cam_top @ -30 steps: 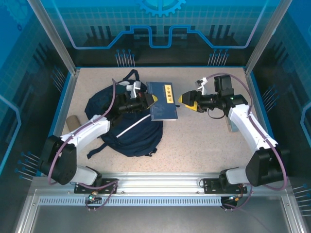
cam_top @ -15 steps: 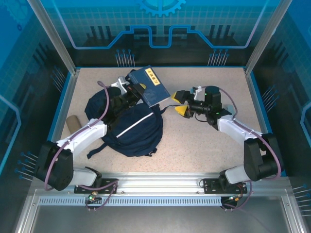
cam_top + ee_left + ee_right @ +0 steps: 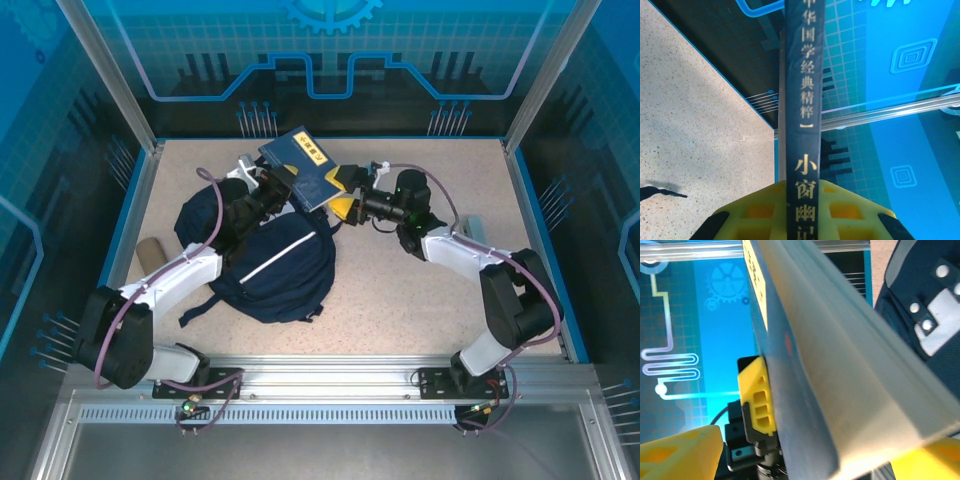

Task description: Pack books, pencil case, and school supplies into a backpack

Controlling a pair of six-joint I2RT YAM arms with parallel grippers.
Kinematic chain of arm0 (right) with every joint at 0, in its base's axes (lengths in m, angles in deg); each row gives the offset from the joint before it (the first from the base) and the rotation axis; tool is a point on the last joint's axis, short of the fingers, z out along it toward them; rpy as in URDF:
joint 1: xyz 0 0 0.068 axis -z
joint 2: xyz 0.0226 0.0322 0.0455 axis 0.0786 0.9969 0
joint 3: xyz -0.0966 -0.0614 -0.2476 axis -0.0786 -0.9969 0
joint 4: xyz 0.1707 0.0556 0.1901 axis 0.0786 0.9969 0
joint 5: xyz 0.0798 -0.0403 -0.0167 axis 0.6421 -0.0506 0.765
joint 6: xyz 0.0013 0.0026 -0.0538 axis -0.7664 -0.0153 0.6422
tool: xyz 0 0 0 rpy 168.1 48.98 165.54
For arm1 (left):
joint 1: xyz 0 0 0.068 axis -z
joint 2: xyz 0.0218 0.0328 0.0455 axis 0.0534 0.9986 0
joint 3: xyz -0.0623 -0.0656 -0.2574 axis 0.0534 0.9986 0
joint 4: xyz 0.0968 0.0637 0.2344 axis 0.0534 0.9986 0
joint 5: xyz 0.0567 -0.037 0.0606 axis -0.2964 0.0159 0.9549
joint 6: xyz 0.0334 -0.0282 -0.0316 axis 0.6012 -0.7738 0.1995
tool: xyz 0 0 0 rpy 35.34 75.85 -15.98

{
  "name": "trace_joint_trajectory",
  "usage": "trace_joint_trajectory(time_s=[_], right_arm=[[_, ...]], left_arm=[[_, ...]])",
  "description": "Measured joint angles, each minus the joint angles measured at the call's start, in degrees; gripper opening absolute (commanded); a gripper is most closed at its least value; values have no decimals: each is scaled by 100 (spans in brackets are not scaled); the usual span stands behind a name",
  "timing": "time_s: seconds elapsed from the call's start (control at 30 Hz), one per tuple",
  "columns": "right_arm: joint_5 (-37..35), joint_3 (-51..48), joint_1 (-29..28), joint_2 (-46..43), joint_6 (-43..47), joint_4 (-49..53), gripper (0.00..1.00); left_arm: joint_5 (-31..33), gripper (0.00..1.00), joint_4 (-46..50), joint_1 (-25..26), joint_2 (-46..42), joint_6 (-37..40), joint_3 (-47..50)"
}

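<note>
We see bare worktop [image 3: 420, 290] right of the backpack [image 3: 270, 265], the book [image 3: 303, 165] raised near the far edge. Left jaws clamp it; right jaws gape around it.

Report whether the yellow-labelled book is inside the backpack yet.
Out. The book is held aloft, tilted, in the left gripper, not inside the backpack.

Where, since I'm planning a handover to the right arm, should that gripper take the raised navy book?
Probably the free page edge of the navy book, approached from the robot's right with a finger on each cover. It is thin and flat, held tilted above the backpack, and the left gripper clamps its spine side.
</note>
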Motion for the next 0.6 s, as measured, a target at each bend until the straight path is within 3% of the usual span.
trace_joint_trajectory(time_s=[0.2, 0.47, 0.6], right_arm=[[-229, 116, -177, 258, -411, -437, 57], [-470, 107, -177, 363, -688, -754, 32], [-647, -70, -177, 348, -669, -885, 13]], left_arm=[[0, 0, -24, 33, 44, -42, -70], [50, 0, -28, 33, 44, -44, -70], [61, 9, -2, 44, 44, -39, -70]])
